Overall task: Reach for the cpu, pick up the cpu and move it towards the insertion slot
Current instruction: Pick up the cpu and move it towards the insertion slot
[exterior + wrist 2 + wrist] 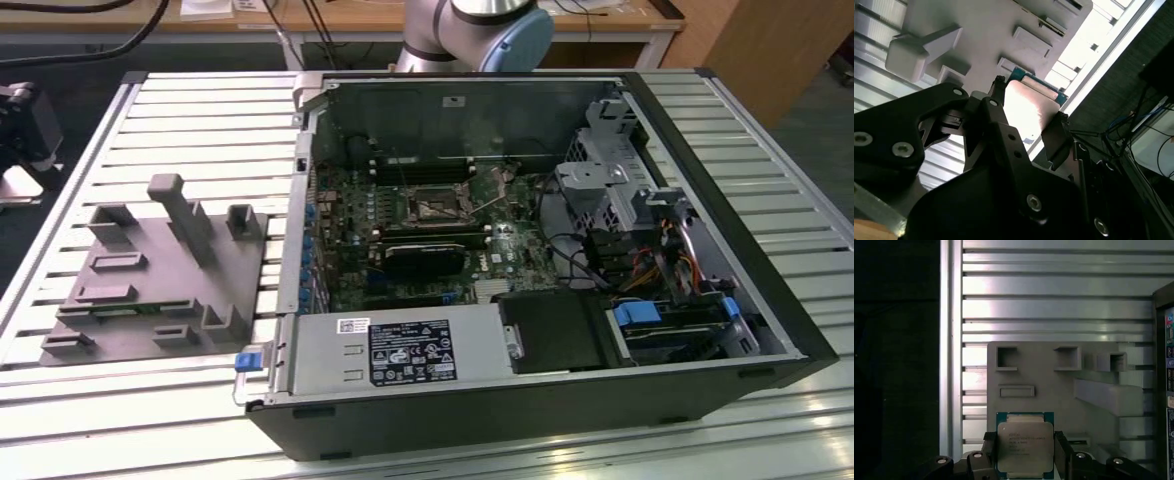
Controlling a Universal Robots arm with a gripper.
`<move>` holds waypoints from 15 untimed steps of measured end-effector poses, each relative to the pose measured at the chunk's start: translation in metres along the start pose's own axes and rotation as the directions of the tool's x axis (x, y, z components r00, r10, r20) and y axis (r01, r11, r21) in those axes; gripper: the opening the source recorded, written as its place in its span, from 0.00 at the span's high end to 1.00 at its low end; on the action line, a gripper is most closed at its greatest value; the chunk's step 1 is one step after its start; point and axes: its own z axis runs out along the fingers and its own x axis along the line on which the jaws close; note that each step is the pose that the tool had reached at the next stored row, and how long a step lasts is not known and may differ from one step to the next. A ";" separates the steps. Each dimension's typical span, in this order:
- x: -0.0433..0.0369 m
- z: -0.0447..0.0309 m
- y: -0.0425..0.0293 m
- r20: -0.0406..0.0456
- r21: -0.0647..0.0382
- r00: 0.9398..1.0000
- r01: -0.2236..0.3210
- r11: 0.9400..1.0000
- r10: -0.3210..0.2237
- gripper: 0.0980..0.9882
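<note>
The cpu (1025,447), a flat square chip with a pale silver top and a green rim, sits between the two black fingers of my gripper (1025,456), which press on its opposite edges. In the second wrist view the cpu (1030,107) appears from the side, glaring pale, in the same gripper (1026,116). It hangs above the grey plastic fixture (1054,385), clear of its recesses. The insertion slot (434,205), a dark square socket with a shiny frame, lies on the green board inside the open computer case.
The grey fixture (147,270) with upright blocks stands on the slatted metal table (200,110) at the exterior view's left. The open case (694,200) holds cables, drive cages and a power supply (387,350). The arm's base (474,30) is behind the case.
</note>
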 end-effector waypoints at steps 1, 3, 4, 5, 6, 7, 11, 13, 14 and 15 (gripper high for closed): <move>-0.0001 -0.0027 0.0001 0.000 0.000 1.000 0.000 1.000 0.000 0.50; -0.0002 -0.0077 0.0003 0.000 0.000 1.000 0.000 1.000 0.000 0.50; -0.0002 -0.0100 0.0004 0.001 0.000 1.000 0.000 1.000 0.000 0.50; -0.0003 -0.0127 0.0005 0.001 0.000 1.000 0.000 1.000 0.000 0.50; -0.0004 -0.0153 0.0006 0.001 0.000 1.000 0.000 1.000 0.000 0.50; -0.0005 -0.0180 0.0007 0.001 0.000 1.000 0.000 1.000 0.000 0.50; -0.0007 -0.0283 0.0011 0.002 0.000 1.000 0.000 1.000 0.000 0.50; -0.0009 -0.0337 0.0013 0.002 0.000 1.000 0.000 1.000 0.000 0.50; -0.0009 -0.0363 0.0014 0.002 0.000 1.000 0.000 1.000 0.000 0.50; -0.0010 -0.0389 0.0015 0.002 0.000 1.000 0.000 1.000 0.000 0.50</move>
